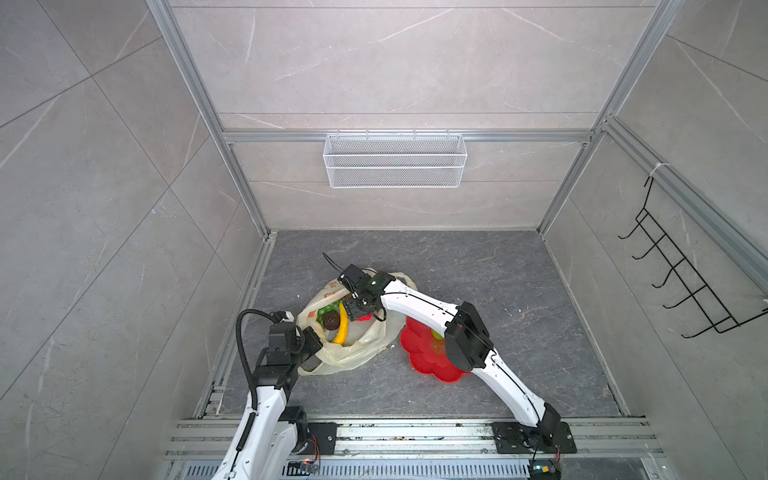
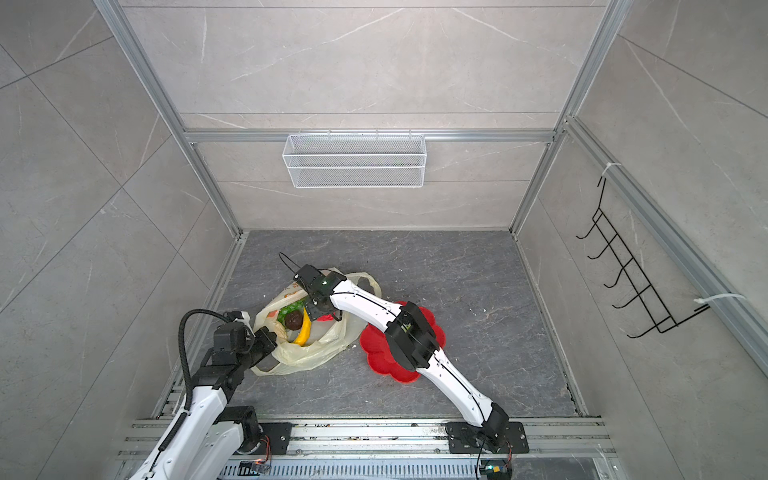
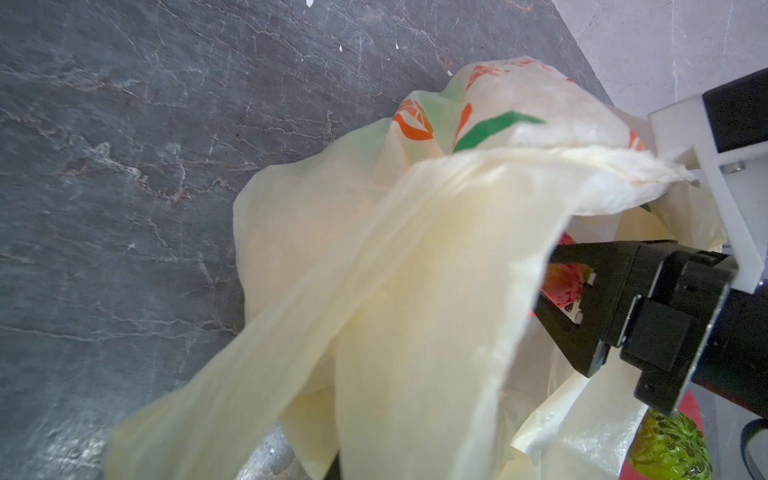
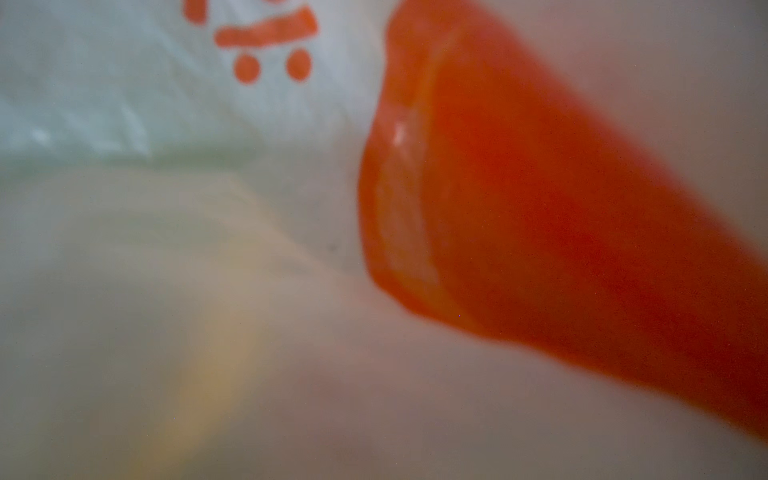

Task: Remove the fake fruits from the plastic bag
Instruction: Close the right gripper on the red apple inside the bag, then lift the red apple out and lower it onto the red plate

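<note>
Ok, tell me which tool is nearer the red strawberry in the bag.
Right. The right tool straddles the strawberry inside the plastic bag; the left tool is apart, clamped on the bag's edge.

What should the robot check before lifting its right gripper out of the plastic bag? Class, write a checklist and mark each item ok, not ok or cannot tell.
1. Mouth of the plastic bag held open by the left gripper: ok.
2. A red strawberry sits between the jaws of the right gripper: ok.
3. Jaws closed firmly on it: cannot tell.
4. Bag film clear of the jaws: cannot tell.
5. Bare room on the red plate: ok.
</note>
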### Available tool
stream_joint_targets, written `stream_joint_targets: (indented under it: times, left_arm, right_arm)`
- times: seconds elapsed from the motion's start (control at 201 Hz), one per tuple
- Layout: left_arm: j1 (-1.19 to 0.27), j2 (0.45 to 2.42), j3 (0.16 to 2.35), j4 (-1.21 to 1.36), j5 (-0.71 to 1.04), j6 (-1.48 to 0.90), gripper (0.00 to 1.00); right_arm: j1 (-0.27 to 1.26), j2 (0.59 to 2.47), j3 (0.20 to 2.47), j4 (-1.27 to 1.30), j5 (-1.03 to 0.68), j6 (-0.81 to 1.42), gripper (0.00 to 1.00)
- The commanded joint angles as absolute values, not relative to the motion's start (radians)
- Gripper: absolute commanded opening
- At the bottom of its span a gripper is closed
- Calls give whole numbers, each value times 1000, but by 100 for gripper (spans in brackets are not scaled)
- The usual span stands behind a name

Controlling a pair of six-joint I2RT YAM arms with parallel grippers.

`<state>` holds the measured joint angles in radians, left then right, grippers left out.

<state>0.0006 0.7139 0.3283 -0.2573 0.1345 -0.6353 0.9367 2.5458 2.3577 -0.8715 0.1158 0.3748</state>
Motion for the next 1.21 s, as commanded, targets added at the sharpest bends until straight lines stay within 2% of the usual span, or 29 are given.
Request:
stream_joint_targets:
  times: [0.0, 0.299, 0.538, 0.856, 1.205]
  left_arm:
    - [1, 704, 328, -229, 135, -607, 0]
    - [1, 701, 327, -229, 135, -608, 0]
    - [1, 698, 327, -227, 138, -607, 0]
    - [0, 695, 326, -226, 139, -607, 0]
    - [0, 703, 328, -227, 138, -607, 0]
  right_arm:
    - [949, 2466, 2322, -869, 114, 402, 68]
    - [949, 2273, 2138, -755, 19, 432, 66]
    - [880, 1802, 1511, -374, -32, 620, 67]
    - [692, 1270, 853, -218, -8, 914, 66]
    - [600, 1008, 458, -44, 44, 1227, 64]
